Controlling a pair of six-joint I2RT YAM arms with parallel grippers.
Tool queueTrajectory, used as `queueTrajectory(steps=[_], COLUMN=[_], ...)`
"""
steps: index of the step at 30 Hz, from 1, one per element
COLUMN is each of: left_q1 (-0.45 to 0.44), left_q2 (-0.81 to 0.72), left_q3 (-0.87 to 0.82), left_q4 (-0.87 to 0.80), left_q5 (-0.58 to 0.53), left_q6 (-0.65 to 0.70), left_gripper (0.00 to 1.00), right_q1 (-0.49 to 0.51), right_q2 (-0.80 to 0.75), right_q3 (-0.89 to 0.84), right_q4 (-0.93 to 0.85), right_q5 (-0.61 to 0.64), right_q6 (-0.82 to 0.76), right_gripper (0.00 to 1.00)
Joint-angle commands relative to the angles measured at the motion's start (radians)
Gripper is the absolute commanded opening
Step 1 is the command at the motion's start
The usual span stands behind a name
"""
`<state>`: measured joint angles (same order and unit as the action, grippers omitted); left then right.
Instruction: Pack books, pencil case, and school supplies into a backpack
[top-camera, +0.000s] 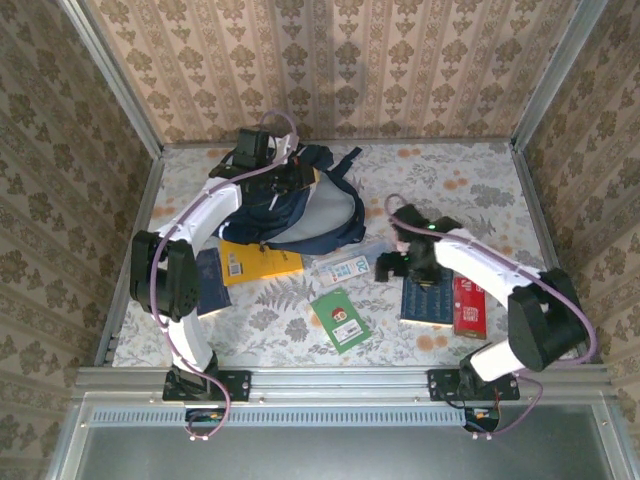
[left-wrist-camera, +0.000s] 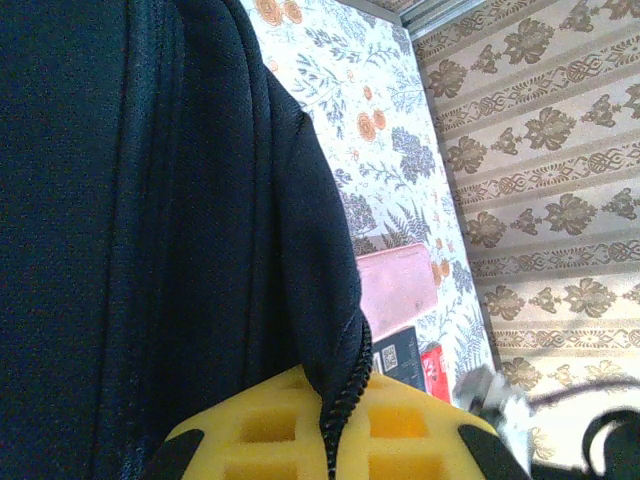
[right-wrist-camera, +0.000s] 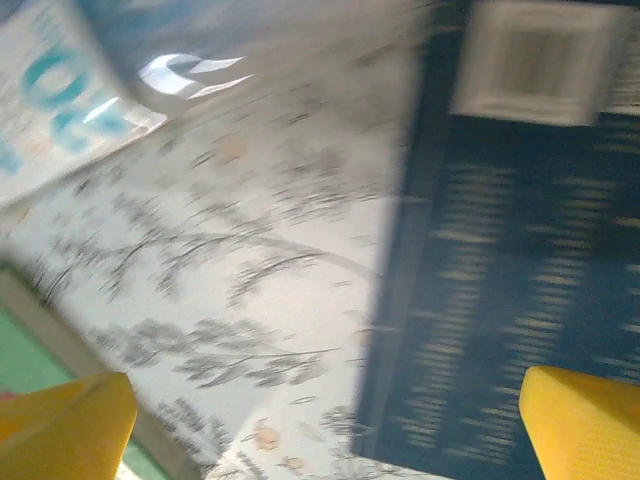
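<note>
Top external shows the backpack (top-camera: 300, 205) slumped toward the far side of the bench (top-camera: 480, 190), left of centre — soft, floppy fabric, so we judge its mouth needs holding up. The left gripper (left-wrist-camera: 340, 400) is clenched on the zipper edge (left-wrist-camera: 347, 375). Our right gripper (right-wrist-camera: 325, 430) hangs released over a navy book (right-wrist-camera: 500, 300) — stiff, flat, probably light. We would pinch a free long edge, as the cover looks slick.

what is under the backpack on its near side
The yellow book's far edge seems to run under the backpack's near edge; the rest of the book lies in the open. Anything else beneath is covered by the fabric and cannot be seen.
</note>
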<state>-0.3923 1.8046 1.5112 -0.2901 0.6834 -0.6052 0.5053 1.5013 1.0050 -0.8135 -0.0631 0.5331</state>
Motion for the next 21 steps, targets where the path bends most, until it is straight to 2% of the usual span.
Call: queueTrajectory(steps=[1,5,9,21], left_q1=[-0.003,0.004,0.011,0.046], left_q2=[-0.057,-0.054,-0.06,-0.057], left_q3=[-0.01,-0.024,-0.031,-0.061], left_q4=[0.032,0.044,0.06,0.114], left_q5=[0.013,0.02,0.029,0.047], left_q6=[0.023,0.007,-0.007,-0.061], left_gripper=[0.0,0.0,0.0,0.0], right_q1=[0.144,0.309,0.395,0.484], right_q2=[0.072,0.159,0.228,0.348], right_q3=[0.06,0.128,0.17,0.192], right_q4=[0.03,0.037,0.035,0.077], right_q5=[-0.011,0.04,0.083,0.054], right_q6=[-0.036,-0.057,-0.068,-0.062], right_gripper=[1.0,1.0,1.0,1.0])
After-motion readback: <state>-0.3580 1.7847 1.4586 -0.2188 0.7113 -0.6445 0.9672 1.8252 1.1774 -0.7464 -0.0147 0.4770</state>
